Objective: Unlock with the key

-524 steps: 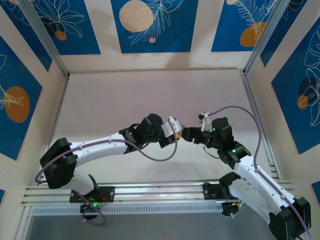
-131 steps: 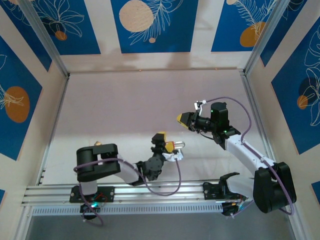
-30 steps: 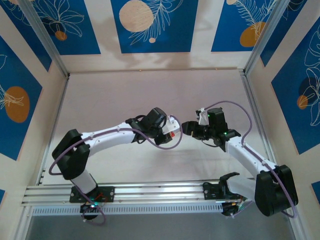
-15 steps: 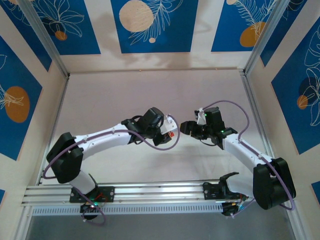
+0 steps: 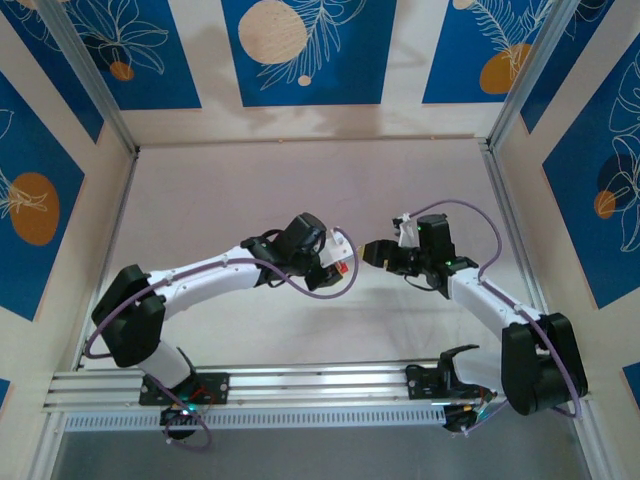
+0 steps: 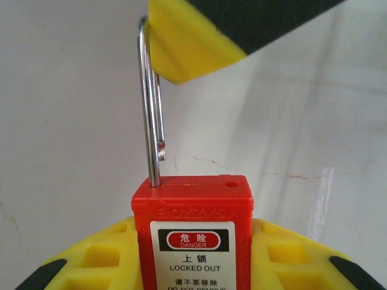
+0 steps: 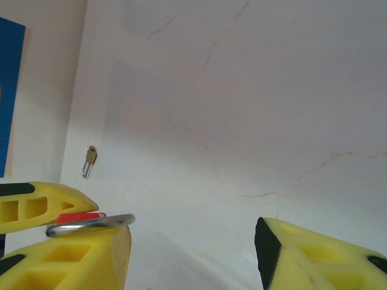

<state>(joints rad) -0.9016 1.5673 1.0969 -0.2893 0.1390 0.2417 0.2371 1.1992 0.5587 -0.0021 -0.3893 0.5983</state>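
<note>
My left gripper (image 6: 193, 254) is shut on the red padlock (image 6: 193, 205), which stands upright between its yellow fingers with the DANGER label facing the camera. Its silver shackle (image 6: 147, 103) is raised and turned, its short leg out of the body and the hole empty. My right gripper (image 7: 193, 241) is open. One of its fingers (image 6: 181, 42) touches the top of the shackle (image 7: 91, 223), the other stands well apart. The key (image 7: 91, 158), a tiny brass piece with a thin wire loop, lies on the table beyond. From above, both grippers (image 5: 338, 262) (image 5: 372, 250) meet mid-table.
The pale table (image 5: 250, 190) stretches free behind and to either side of the arms. Blue patterned walls (image 5: 300, 50) and aluminium posts (image 5: 100, 90) close it in. A rail (image 5: 320, 385) runs along the near edge by the arm bases.
The left arm has shifted a little sideways and down, keeping the padlock at mid-table. In the last second the right gripper edged onto the shackle and closed slightly.
</note>
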